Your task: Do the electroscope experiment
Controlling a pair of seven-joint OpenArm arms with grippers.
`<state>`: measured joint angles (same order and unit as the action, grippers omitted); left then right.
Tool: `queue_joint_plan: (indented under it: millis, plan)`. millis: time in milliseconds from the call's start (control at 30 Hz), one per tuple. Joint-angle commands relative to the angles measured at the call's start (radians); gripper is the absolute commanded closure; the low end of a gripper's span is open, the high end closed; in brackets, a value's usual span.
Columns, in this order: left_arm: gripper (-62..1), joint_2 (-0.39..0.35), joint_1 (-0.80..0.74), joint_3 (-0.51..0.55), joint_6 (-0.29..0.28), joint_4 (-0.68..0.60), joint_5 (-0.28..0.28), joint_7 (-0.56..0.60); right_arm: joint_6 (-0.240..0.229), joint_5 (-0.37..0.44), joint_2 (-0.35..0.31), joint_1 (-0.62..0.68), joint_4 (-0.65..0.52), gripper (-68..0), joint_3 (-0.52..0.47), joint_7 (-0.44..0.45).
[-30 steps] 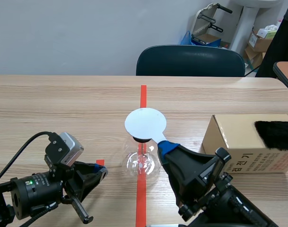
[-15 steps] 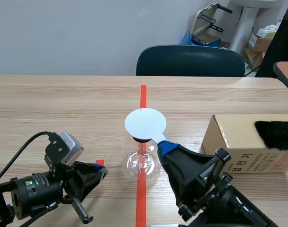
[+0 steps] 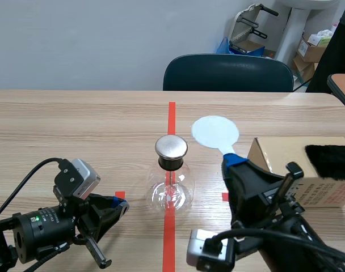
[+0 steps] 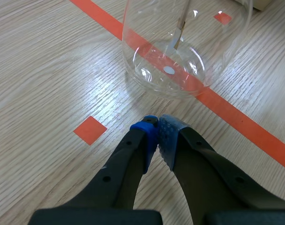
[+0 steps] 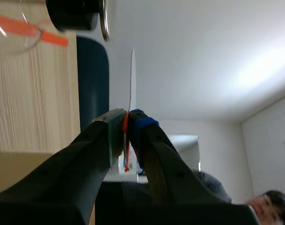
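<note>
**Paddle held clear of the electroscope**

The right gripper (image 3: 231, 160) is clamped on the handle of a white disc paddle (image 3: 215, 132). The disc stands between the electroscope's (image 3: 170, 190) metal cap (image 3: 171, 146) and the cardboard box (image 3: 269, 161), touching neither. Bare table (image 3: 76, 124) stretches from the flask to the far edge. The left gripper (image 4: 156, 136), pads together on nothing, lies near the flask's base. The box's Korean print is partly hidden.

My scene camera sits between the arms, high over the surface (image 3: 76, 130), facing the far chair (image 3: 228, 72), with the flask (image 3: 171, 192) at middle distance. The left wrist camera looks down past the left hand (image 4: 156, 129), close on the flask's base (both views share it). The right wrist camera, rolled sideways, faces the chair and the room beyond past the right hand (image 5: 126, 123), catching the white disc (image 5: 131, 79) edge-on.
</note>
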<state>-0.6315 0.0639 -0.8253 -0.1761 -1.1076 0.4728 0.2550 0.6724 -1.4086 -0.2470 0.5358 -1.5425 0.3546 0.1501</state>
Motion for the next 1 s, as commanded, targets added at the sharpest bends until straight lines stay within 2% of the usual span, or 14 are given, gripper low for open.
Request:
queue_joint_plan:
  millis: [0, 367, 533, 767, 967]
  plan:
    - [-4.0, 0.005, -0.003, 0.003, -0.001, -0.018, 0.006, 0.01, 0.008, 0.002, -0.01, -0.001, -0.008, -0.7, -0.008, -0.036]
    - [-4.0, 0.005, -0.003, 0.003, -0.001, -0.018, 0.006, 0.01, 0.008, 0.002, -0.01, -0.001, -0.008, -0.7, -0.008, -0.339]
    - [-4.0, 0.005, -0.003, 0.003, -0.001, -0.018, 0.006, 0.011, 0.008, 0.002, -0.01, -0.001, -0.008, -0.7, -0.008, -0.43]
    - [-4.0, 0.005, -0.003, 0.003, -0.001, -0.018, 0.006, 0.011, 0.008, 0.002, -0.01, -0.001, -0.008, -0.7, -0.008, -0.455]
    - [-4.0, 0.005, -0.003, 0.003, -0.001, -0.018, 0.006, 0.011, 0.008, 0.002, -0.01, -0.001, -0.008, -0.7, -0.008, -0.367]
